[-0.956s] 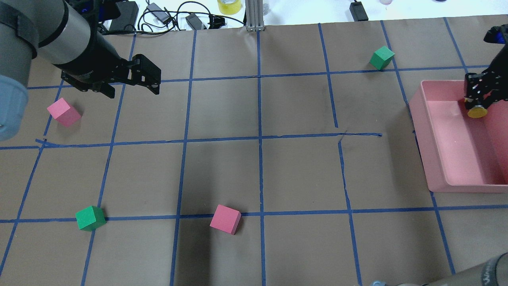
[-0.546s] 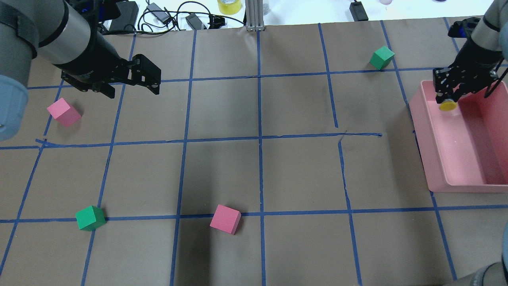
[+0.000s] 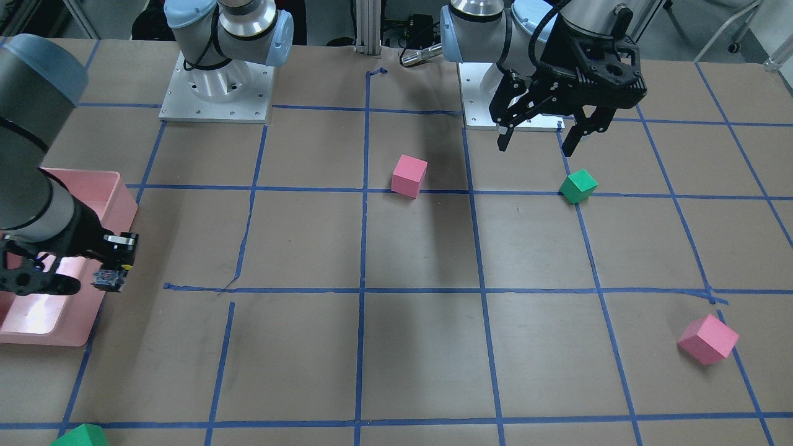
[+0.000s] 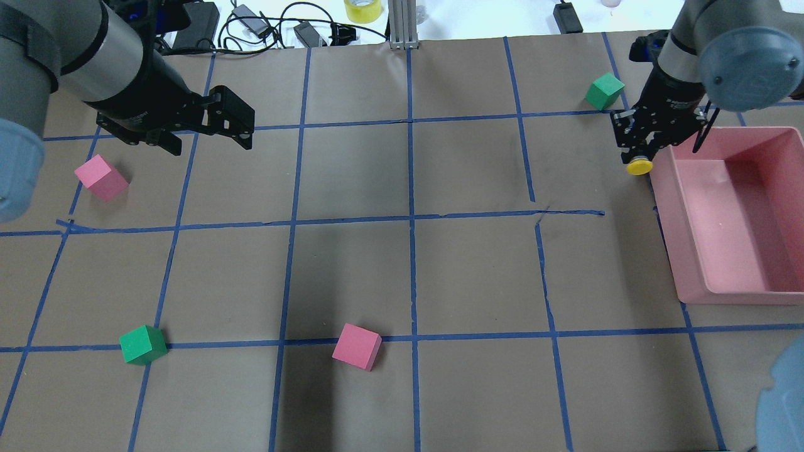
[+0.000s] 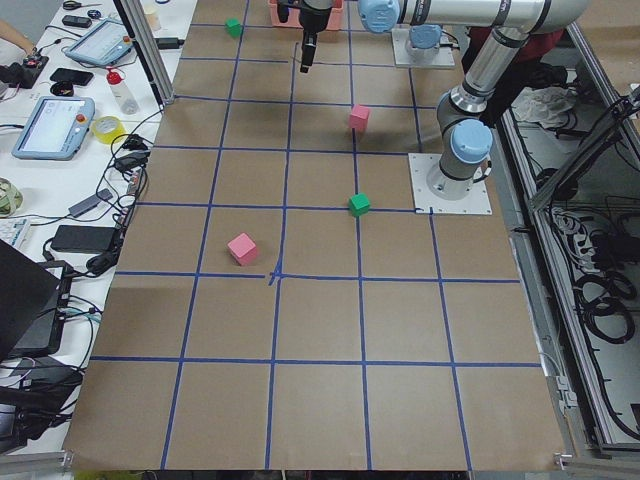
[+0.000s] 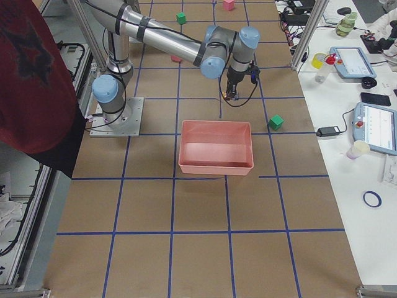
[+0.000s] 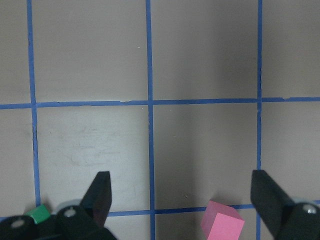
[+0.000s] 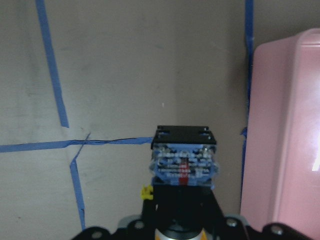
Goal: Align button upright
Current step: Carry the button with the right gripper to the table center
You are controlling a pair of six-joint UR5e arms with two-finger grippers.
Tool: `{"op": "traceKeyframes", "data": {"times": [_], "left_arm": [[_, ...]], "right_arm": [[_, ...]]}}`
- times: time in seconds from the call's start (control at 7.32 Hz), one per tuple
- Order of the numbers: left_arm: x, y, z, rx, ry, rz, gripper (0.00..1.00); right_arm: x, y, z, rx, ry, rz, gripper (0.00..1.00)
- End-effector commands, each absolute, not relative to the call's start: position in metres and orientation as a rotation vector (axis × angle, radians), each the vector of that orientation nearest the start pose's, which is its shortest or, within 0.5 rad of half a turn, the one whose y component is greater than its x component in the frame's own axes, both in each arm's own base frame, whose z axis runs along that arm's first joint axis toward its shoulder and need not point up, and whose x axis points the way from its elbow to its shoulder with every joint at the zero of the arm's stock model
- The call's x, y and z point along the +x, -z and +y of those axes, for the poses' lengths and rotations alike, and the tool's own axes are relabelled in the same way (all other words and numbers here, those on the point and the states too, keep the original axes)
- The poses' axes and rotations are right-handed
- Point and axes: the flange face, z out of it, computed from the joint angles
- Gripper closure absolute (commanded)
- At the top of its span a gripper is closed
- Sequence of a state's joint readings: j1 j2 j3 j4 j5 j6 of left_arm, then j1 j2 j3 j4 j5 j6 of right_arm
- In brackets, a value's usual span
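Right gripper (image 4: 637, 154) hangs above the table (image 4: 477, 270) just beside the pink bin (image 4: 675, 251), pinching the button (image 4: 639, 167); left gripper (image 3: 534, 148) hovers spread, well apart. Judging by this, pickup is done; setting it upright on its base is left.

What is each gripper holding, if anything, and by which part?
Right gripper holds the button, seemingly by its dark neck, between yellow cap and base block. Left gripper is open and empty.
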State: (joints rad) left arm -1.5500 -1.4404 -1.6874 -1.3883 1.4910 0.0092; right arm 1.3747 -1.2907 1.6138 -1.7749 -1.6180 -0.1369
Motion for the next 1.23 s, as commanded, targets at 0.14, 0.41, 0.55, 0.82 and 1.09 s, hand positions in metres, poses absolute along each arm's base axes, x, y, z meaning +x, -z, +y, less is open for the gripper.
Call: {"op": "traceKeyframes", "data": {"times": [0.14,0.41,0.55,0.82,1.09], "left_arm": [[-0.131,-0.511,-0.457,-0.007,0.317,3.202,0.0],[-0.131,-0.511,-0.457,-0.007,0.317,3.202,0.0],[-0.131,-0.511,-0.457,-0.007,0.317,3.202,0.0],[-0.131,-0.511,-0.457,-0.007,0.317,3.202,0.0],[-0.131,-0.511,-0.457,-0.007,0.317,3.202,0.0]], "right_arm": [[0.078,-0.329,-0.592,0.061,-0.166,3.145,1.0],[0.114,-0.32,-0.596,0.046,-0.118,3.13,1.0],[0.126,-0.317,-0.598,0.018,-0.094,3.129,1.0],[0.139,-0.31,-0.598,0.005,-0.104,3.088,1.0],[0.173,-0.29,-0.603,0.035,-0.071,3.07,1.0]]}}
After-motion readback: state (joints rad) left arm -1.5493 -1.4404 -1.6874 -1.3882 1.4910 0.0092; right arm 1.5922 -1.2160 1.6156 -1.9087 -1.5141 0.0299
